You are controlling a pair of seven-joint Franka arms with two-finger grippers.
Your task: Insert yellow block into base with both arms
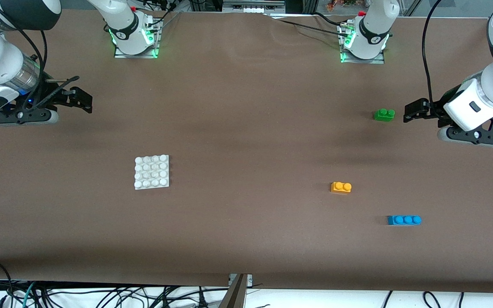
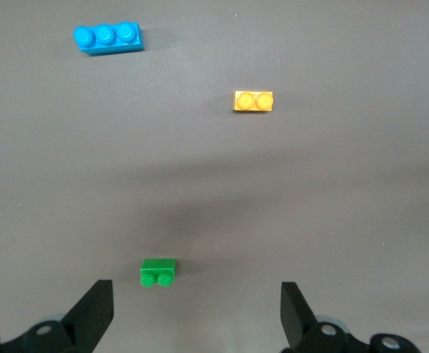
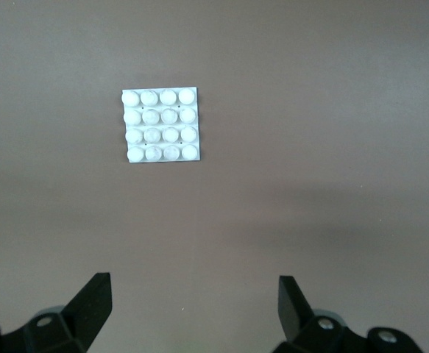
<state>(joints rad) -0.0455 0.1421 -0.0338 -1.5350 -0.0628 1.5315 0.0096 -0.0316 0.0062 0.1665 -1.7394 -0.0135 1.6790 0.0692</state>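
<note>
Just yellow block (image 1: 340,187), orange-yellow, two round studs, flat on table (image 1: 246,239).

Table layout. The base (image 1: 152,172) lies toward the right arm's end of the table (image 1: 246,128). Three bricks lie well apart toward the left arm's end: the two-stud brick (image 1: 384,114) farthest from the front camera, the yellow block (image 1: 341,187) nearer, and the three-stud brick (image 1: 404,220) nearest. Nothing rests on the base.
</note>
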